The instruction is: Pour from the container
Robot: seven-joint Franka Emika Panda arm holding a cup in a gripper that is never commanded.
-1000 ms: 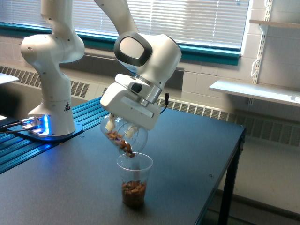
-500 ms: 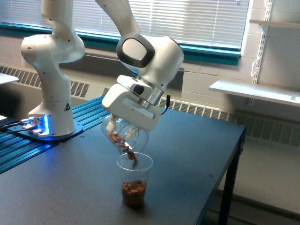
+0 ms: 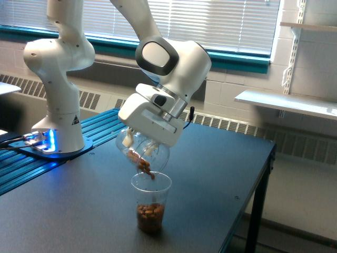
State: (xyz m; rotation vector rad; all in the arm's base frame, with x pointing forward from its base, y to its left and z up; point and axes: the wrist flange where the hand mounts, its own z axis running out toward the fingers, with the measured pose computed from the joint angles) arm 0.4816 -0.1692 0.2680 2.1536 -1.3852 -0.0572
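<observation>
Clear rounded jar point(image 3: 141, 148) held in air, tipped steeply mouth-down toward exterior view's right, directly above tall clear plastic cup point(image 3: 151, 203). Mouth just over cup rim, apparently not touching. Brown nut-like pieces point(image 3: 143, 164) bunched at jar's lip, a short string of them hanging between mouth and cup opening. Only a small remnant visible through jar wall; upper part looks clear.

Cup upright on dark tabletop point(image 3: 210, 179), bottom layer of nuts point(image 3: 150, 212) filling roughly lower half.

Gripper point(image 3: 138, 145) clamped on jar, 2 pale finger pads point(image 3: 127, 140) pressed against glass from either side, white hand body tilted above.

Judged progress: pour well advanced, most contents seemingly moved across, last few pieces at the lip. Left to do: clear the remnant, then bring jar upright. No spilled pieces seen on table near cup.

Beyond: white arm base point(image 3: 58, 126) at exterior view's left on blue-lit mount; window blinds point(image 3: 210, 21) behind.
</observation>
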